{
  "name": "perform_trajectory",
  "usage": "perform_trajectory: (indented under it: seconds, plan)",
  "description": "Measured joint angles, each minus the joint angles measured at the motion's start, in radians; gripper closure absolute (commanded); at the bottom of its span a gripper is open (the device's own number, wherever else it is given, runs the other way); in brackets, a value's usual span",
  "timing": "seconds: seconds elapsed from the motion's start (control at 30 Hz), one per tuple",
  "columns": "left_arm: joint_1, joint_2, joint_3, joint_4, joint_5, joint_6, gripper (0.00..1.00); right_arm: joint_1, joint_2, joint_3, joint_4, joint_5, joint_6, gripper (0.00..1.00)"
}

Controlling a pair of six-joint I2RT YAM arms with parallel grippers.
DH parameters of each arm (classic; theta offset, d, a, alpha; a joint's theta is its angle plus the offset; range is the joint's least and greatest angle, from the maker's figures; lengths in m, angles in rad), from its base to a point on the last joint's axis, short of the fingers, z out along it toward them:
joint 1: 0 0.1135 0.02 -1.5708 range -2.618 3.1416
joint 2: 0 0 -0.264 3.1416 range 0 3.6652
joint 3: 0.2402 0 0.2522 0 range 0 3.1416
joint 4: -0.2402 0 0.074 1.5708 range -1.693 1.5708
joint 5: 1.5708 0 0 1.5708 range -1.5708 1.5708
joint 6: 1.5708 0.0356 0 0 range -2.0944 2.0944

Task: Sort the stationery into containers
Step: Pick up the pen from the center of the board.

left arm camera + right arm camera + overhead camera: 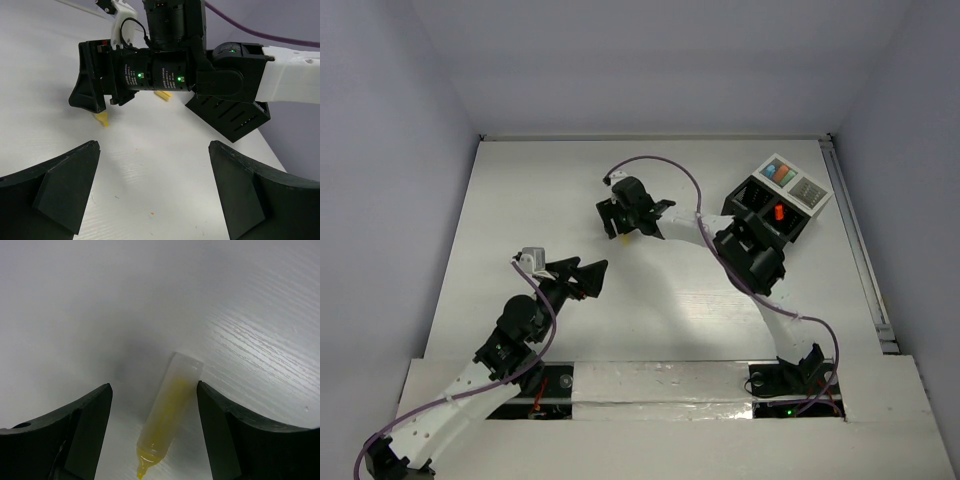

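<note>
A yellow marker pen (170,415) with a clear body lies flat on the white table, its yellow tip toward the camera. My right gripper (152,390) is open and straddles it, one finger on each side, not touching. In the top view that gripper (618,228) is low over the table's middle, with a bit of the yellow marker (620,237) under it. My left gripper (590,275) is open and empty, just near-left of the right one. In the left wrist view its fingers (65,185) frame bare table, and the marker's tip (102,119) shows beneath the right gripper (89,97).
The black divided box (765,215) stands at the far right with an orange item (778,212) inside; the white tray (797,184) joined behind it holds small coloured pieces. The right arm's elbow (752,262) sits just in front of the box. Another yellow bit (162,95) lies behind the right gripper.
</note>
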Motion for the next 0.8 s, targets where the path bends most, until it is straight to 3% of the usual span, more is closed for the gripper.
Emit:
perform_trajectory:
  seconds: [0.17,0.3,0.43,0.5,0.53,0.57,0.63,0.7,0.8]
  plan:
    - [0.0,0.0,-0.002,0.0,0.0,0.0,0.12,0.014,-0.001,-0.011,0.013,-0.064,-0.143,0.29]
    - [0.0,0.002,-0.002,0.0,0.0,0.0,0.12,0.017,-0.007,-0.018,0.004,-0.16,-0.256,0.24]
    - [0.0,0.006,-0.003,0.0,-0.001,0.0,0.12,0.02,-0.004,0.026,-0.039,-0.271,-0.321,0.25]
    - [0.0,0.006,-0.003,0.0,-0.003,0.0,0.12,0.02,-0.003,0.034,-0.042,-0.328,-0.327,0.3]
    - [0.0,0.006,-0.003,0.0,-0.003,0.0,0.12,0.02,-0.003,0.034,-0.043,-0.354,-0.328,0.37]
    - [0.0,0.006,-0.003,0.0,-0.003,0.0,0.13,0.02,-0.003,0.034,-0.048,-0.388,-0.335,0.51]
    - [0.0,0.006,-0.003,0.0,-0.003,0.0,0.13,0.02,-0.002,0.033,-0.063,-0.435,-0.343,0.55]
    - [0.0,0.007,-0.003,0.0,-0.003,0.0,0.13,0.02,-0.002,0.027,-0.073,-0.47,-0.356,0.55]
    - [0.0,0.01,-0.003,0.0,-0.003,0.0,0.13,0.021,-0.006,0.004,-0.092,-0.493,-0.379,0.43]
